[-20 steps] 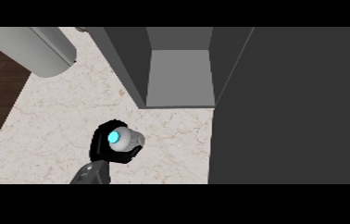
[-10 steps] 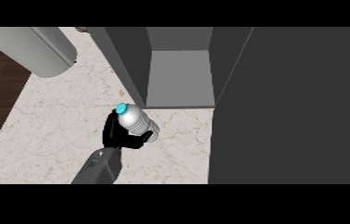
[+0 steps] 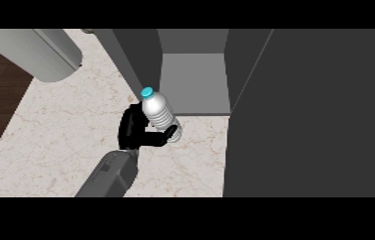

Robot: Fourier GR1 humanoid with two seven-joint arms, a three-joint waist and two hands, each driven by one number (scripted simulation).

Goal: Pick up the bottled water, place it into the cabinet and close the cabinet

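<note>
The bottled water (image 3: 160, 113) is a clear bottle with a light blue cap (image 3: 147, 91). It is held off the counter, tilted, cap toward the far left. My left hand (image 3: 135, 130) is shut on its lower half, fingers on the left and thumb curled round from the right. The bottle hangs just in front of the grey cabinet's (image 3: 192, 83) open compartment, by its left wall. The cabinet door (image 3: 307, 115) stands open and fills the right side. My right hand does not show.
A light marble counter (image 3: 58, 135) carries everything. A large pale grey rounded object (image 3: 44, 53) lies at the far left. Dark wooden floor (image 3: 10, 88) shows beyond the counter's left edge.
My left hand has carried the bottle up and away from me, toward the cabinet's opening. The bottle now shows more of its side.
</note>
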